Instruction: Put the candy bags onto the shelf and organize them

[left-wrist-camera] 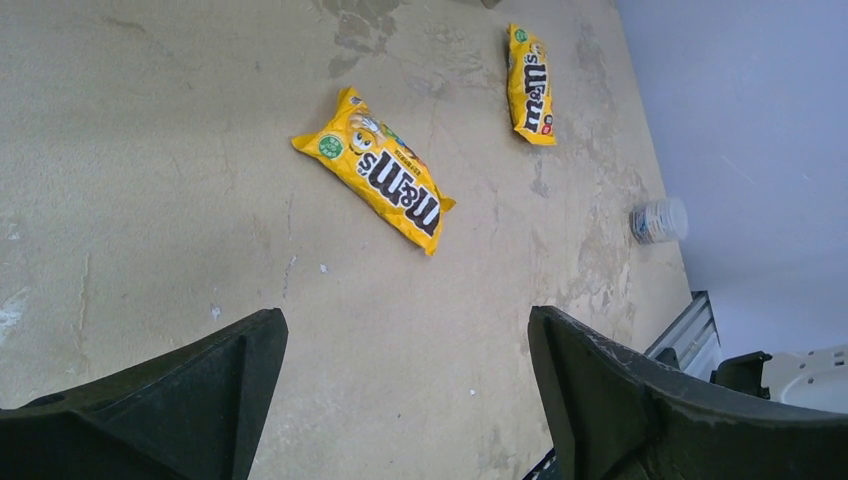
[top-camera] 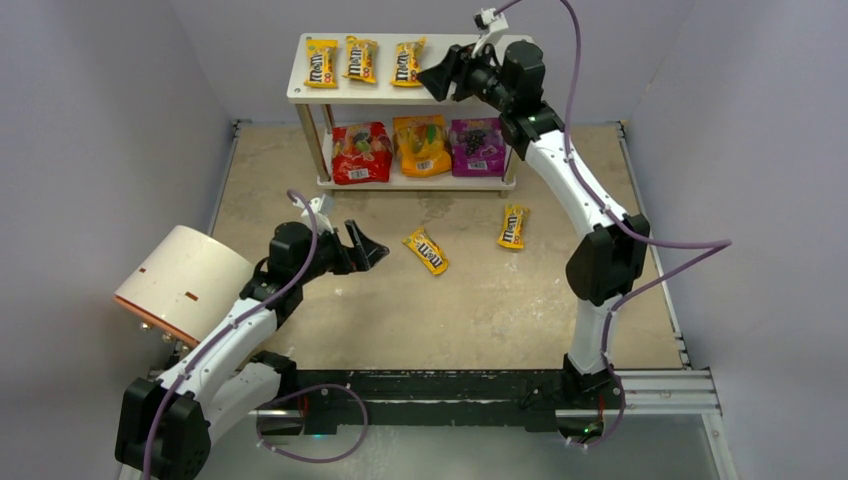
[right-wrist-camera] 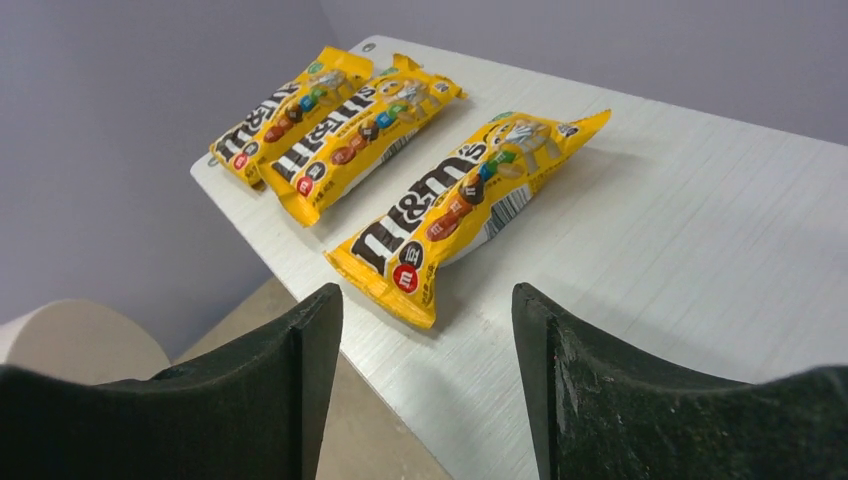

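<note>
The right claw point(right-wrist-camera: 427, 300) is hanging wide and empty over the shelf point(top-camera: 480, 52), beside the third yellow packet point(right-wrist-camera: 470, 190) on its top board. The left claw point(left-wrist-camera: 405, 330), also wide and empty, is facing a slanted packet point(left-wrist-camera: 385, 180) and a farther packet point(left-wrist-camera: 530, 85) lying on the bench point(top-camera: 480, 300) before the shelf. A misaligned pinch risks skidding the slanted packet away.

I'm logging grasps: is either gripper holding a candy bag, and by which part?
Nothing is held. The left gripper is open over the table; the right gripper is open by the shelf top board, fingers empty.
</note>
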Tool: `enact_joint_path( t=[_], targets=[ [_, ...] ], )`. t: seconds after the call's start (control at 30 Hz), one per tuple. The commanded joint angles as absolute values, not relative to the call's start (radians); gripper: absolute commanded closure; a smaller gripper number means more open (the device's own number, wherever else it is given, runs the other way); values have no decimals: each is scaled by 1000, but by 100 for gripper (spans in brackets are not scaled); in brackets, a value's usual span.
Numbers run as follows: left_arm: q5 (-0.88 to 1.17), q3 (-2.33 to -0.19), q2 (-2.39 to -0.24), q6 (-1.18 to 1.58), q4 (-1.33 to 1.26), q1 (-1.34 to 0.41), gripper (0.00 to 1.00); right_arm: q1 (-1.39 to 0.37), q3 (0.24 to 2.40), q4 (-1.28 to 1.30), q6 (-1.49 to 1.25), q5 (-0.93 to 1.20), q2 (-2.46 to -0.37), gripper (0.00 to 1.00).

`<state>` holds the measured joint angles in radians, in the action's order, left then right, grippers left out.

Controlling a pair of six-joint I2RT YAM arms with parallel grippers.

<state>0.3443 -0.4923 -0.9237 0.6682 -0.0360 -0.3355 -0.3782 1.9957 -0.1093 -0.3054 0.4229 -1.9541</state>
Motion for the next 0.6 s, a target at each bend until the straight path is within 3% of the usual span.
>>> enact_joint_path(
  t=[0.0, 0.2, 0.57],
  targets=[
    [364, -482, -922, 649, -86, -338, 5, -375, 2022, -210, -398, 320, -1942, 35],
    [367, -481, -928, 649, -88, -338, 5, -376, 2156, -162, -487, 244, -2067, 40],
    [368, -477, -930, 649, -89, -338, 6, -377, 2264, -148, -575, 260, -2171, 58]
  ],
)
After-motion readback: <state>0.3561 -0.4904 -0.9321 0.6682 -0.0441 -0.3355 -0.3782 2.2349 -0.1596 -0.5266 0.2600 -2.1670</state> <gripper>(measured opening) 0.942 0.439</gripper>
